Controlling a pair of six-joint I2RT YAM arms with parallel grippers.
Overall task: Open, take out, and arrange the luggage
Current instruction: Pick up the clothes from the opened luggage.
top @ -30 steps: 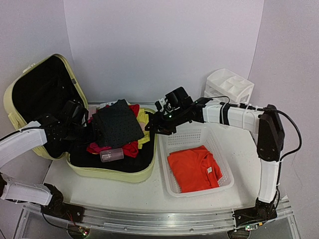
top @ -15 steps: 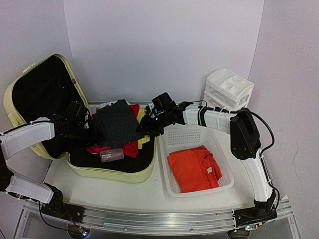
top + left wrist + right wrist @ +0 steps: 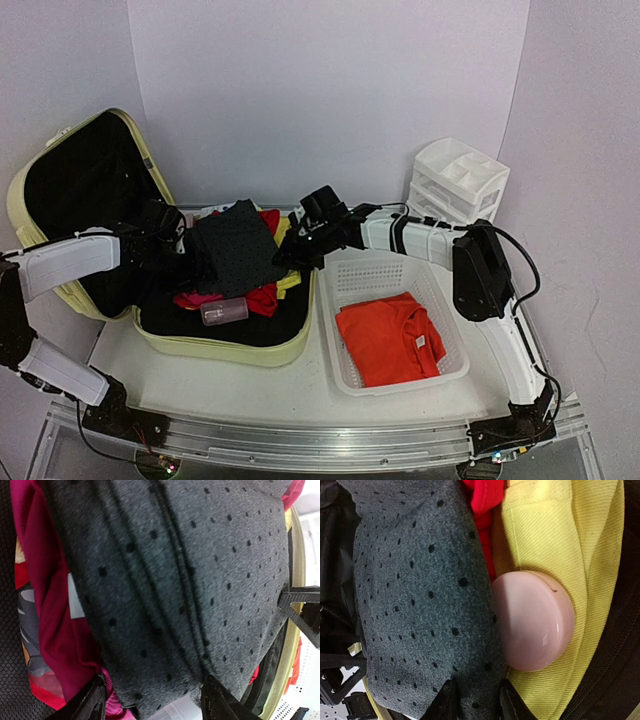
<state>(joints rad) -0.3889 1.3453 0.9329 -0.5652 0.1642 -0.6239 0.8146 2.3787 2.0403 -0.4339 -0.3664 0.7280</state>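
Now unpacking: the luggage (image 3: 235, 352) lies open at the worktop's (image 3: 200, 385) left. Left jaws stand wide astride the grey dotted top (image 3: 238, 248). Right jaws straddle its other edge, narrowed; whether pinching, I cannot tell. Next, probably: grip firmly, lift together.

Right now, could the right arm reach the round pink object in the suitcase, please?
Probably yes: the round pink object lies uncovered on yellow cloth beside the right claw, which straddles the grey cloth.
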